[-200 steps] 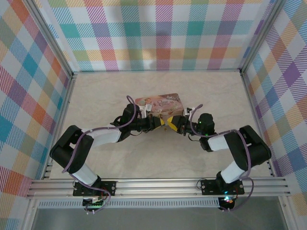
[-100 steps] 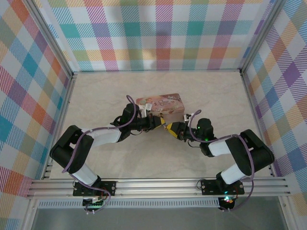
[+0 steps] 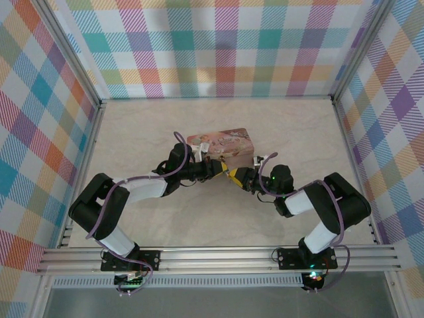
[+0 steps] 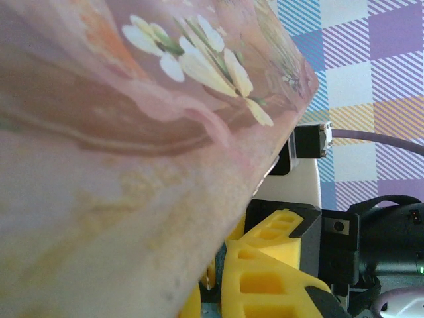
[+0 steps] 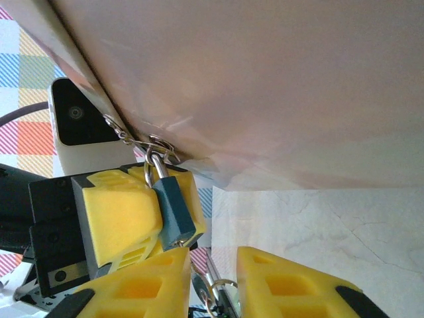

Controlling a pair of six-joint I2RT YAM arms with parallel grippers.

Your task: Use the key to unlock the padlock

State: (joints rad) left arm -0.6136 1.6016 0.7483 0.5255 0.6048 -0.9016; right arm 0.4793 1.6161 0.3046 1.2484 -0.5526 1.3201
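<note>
Your left gripper (image 5: 156, 225) pinches the padlock (image 5: 175, 213) under the tin (image 5: 265, 79) edge, just above your right gripper (image 5: 215, 278), whose jaws flank the key (image 5: 207, 268), grip impossible to tell, with bare table (image 5: 318, 232) alongside.

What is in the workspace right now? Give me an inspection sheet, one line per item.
Surface: pale marbled table.
Job's things: padlock hangs by its shackle from the latch of the pink tin; key, a metal ring and shaft, sits just below it in the right wrist view.
Clutter: nothing seen.
Pincers: left pincer shut on padlock; right pincer beside it, fingers apart around the key, grip unclear.
Cables: purple cables run along both arms.
Surroundings: plaid walls; metal rail at the near edge.
</note>
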